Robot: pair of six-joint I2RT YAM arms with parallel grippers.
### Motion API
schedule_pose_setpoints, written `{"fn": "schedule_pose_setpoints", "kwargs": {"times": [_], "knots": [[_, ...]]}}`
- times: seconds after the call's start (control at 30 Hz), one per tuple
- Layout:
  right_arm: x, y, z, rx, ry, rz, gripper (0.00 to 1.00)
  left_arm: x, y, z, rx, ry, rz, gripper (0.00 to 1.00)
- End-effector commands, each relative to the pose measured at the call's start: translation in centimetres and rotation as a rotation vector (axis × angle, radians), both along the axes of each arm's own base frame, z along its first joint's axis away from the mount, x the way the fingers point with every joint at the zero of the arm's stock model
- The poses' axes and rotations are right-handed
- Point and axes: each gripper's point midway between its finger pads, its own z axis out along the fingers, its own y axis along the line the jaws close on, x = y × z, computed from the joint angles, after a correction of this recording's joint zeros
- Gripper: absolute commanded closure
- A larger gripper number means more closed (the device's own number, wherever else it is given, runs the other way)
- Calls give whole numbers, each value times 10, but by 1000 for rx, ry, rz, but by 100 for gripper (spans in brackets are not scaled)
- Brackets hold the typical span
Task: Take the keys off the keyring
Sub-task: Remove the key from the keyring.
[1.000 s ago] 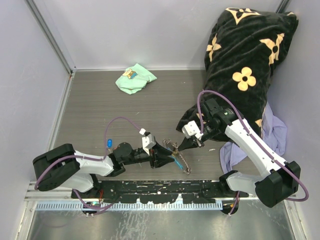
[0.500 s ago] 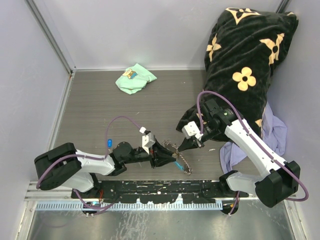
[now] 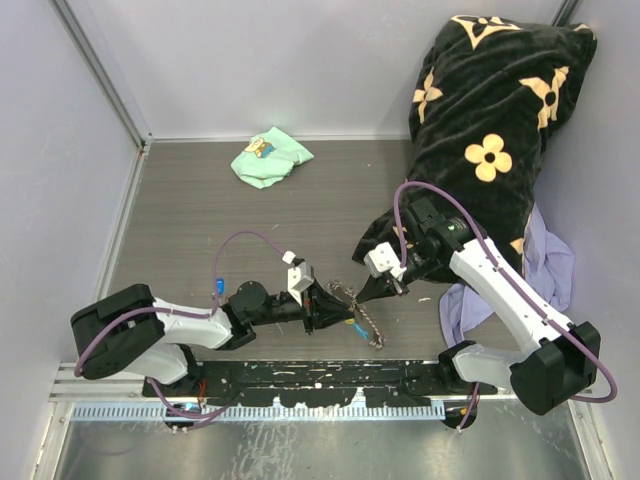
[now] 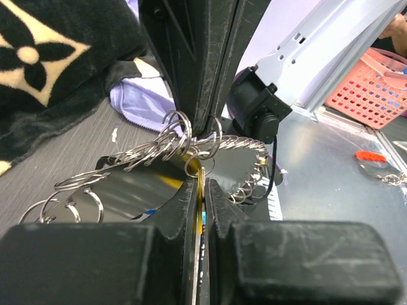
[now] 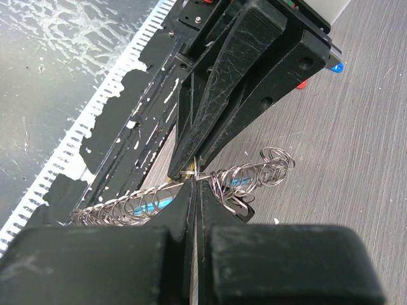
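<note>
The keyring [image 3: 368, 328] is a string of silvery wire rings with a sky-blue fob [image 3: 357, 325], and it hangs between my two grippers near the table's front edge. My left gripper [image 3: 330, 305] has its jaws almost together on a thin yellowish key [image 4: 202, 181] that hangs from a small ring. My right gripper [image 3: 358, 292] meets it tip to tip and is shut on the ring wire [image 5: 206, 175]. In the left wrist view the right gripper's fingers [image 4: 197, 76] come down from above. Loops of the keyring [image 5: 254, 173] trail to both sides. Other keys are hidden.
A mint-green cloth [image 3: 268, 158] lies at the back of the table. A black flowered blanket [image 3: 490, 110] and a lavender cloth [image 3: 552, 268] fill the right side. The arms' mounting rail [image 3: 300, 378] runs along the near edge. A pink basket [image 4: 372, 89] stands beyond the table.
My left gripper's jaws have closed in on the yellowish key, and the left arm has edged slightly to the right. The right arm has stayed where it was, still shut.
</note>
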Motion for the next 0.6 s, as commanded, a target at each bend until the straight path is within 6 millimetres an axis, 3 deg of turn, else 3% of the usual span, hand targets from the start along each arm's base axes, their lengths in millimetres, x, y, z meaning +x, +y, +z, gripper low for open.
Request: {"fn": "schedule_pose_setpoints", "kwargs": {"times": [0.0, 0.3, 0.57], "knots": [[-5, 4, 15, 71, -18, 19, 99, 9, 0, 26, -41, -40, 39, 99], [-3, 3, 13, 55, -24, 12, 99, 2, 17, 34, 36, -81, 43, 100], [-2, 3, 10, 49, -16, 7, 99, 0, 17, 42, 88, -122, 20, 100]]}}
